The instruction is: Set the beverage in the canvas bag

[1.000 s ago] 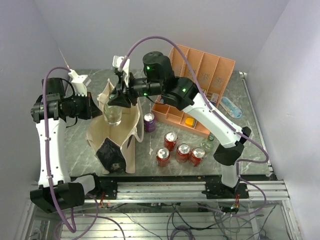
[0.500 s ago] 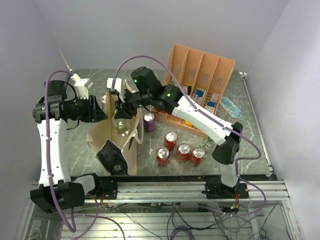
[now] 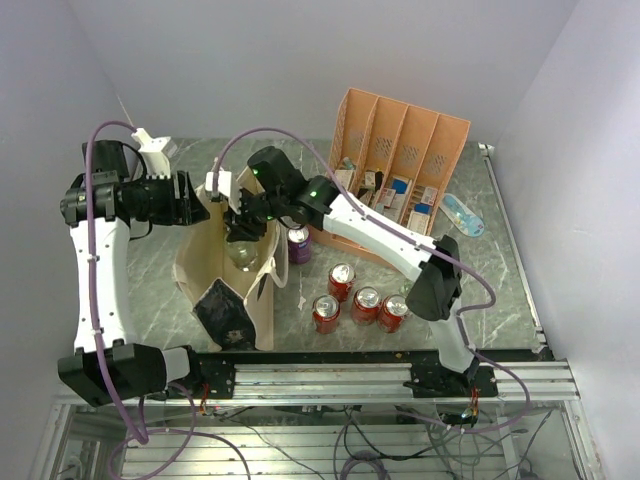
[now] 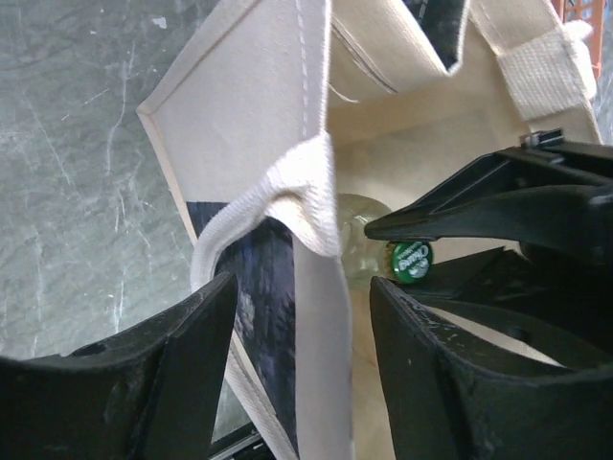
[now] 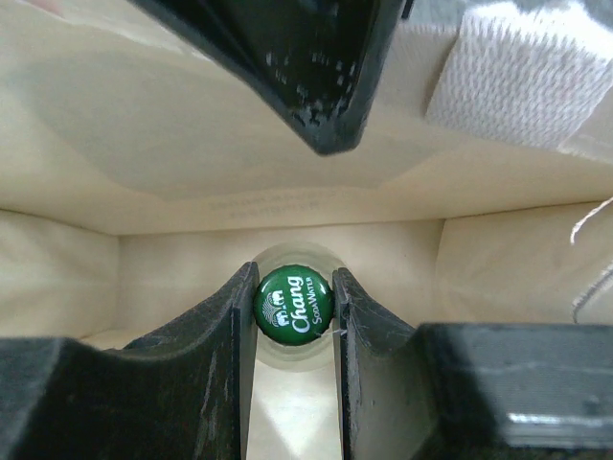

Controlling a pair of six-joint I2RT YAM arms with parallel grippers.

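Observation:
The canvas bag (image 3: 215, 285) stands upright at the left of the table, its mouth open and its dark panel at the near end. Inside it is the beverage (image 5: 294, 305), a clear glass bottle with a green cap. My right gripper (image 5: 294, 276) reaches down into the bag and is shut on the bottle's neck just under the cap. The bottle also shows in the top view as the beverage (image 3: 240, 252), below the right gripper (image 3: 240, 225). My left gripper (image 4: 302, 287) is open, its jaws standing either side of the bag's wall (image 4: 239, 105) and white handle without pinching them.
An orange-pink divided organizer (image 3: 400, 170) leans at the back right. A purple can (image 3: 298, 243) stands right beside the bag. Four red cans (image 3: 366, 303) sit near the front. A clear plastic item (image 3: 462, 213) lies at the far right.
My left gripper has opened and let go of the bag's rim. The right arm has lowered the bottle deeper into the bag.

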